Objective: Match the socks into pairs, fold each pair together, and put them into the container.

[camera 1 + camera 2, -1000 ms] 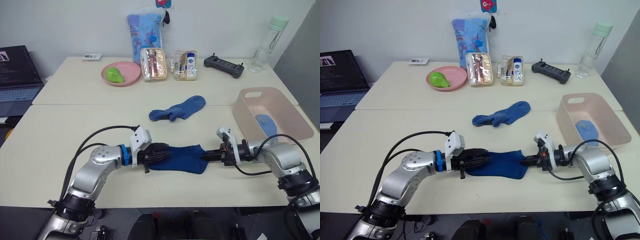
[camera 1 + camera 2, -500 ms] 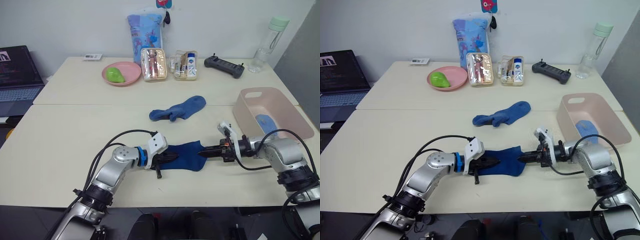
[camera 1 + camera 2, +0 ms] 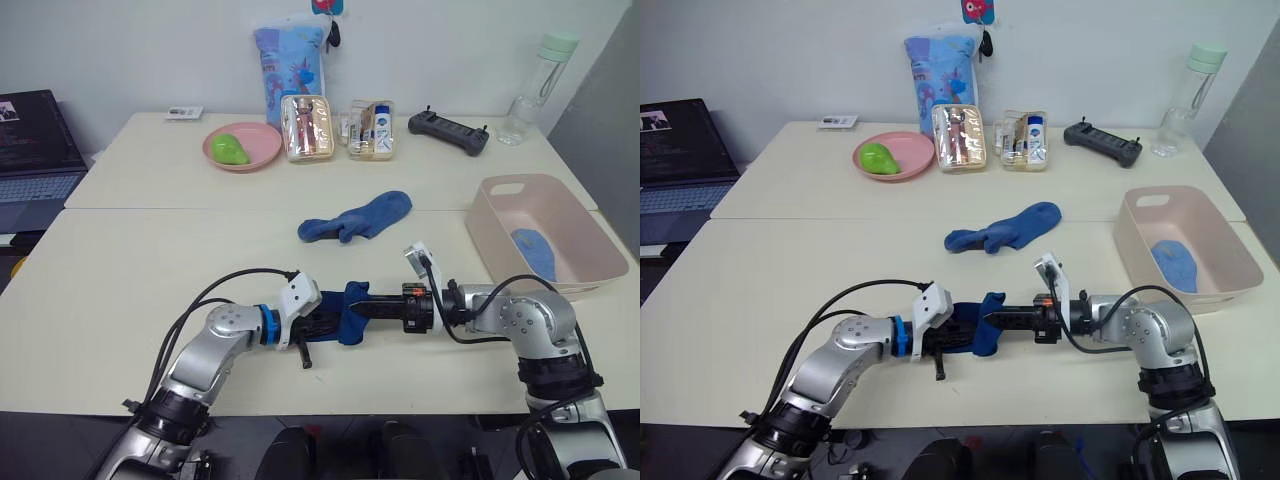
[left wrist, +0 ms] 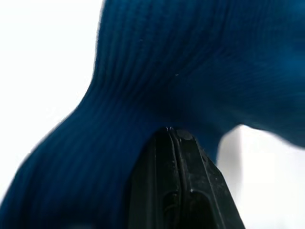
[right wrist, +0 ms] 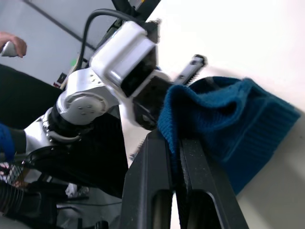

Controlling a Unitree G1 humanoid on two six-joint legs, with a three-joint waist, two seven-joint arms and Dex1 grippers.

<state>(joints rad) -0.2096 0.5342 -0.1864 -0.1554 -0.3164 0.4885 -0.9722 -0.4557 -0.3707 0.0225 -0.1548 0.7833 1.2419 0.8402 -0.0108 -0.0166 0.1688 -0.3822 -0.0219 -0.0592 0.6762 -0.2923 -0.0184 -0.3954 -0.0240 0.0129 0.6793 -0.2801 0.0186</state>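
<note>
The navy sock [image 3: 350, 312] lies bunched on the worktop [image 3: 120, 280], well short of the tub [image 3: 590, 265] and nearer the robot than the loose blue socks [image 3: 355, 218]. The left claw [image 3: 325, 325] is closed on one end, the right claw [image 3: 362, 308] pinched tight on the other, the knit folding over between them. It looks light, limp and stretchy, so it should drape rather than hold shape; gripping both layers at the fold seems safest. Another sock [image 3: 533, 250] sits in the tub.

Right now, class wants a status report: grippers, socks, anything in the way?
Both grippers, left and right, shut on the dark sock, bunched between them. One sock in tub. Lighter socks lie beyond, apart.
</note>
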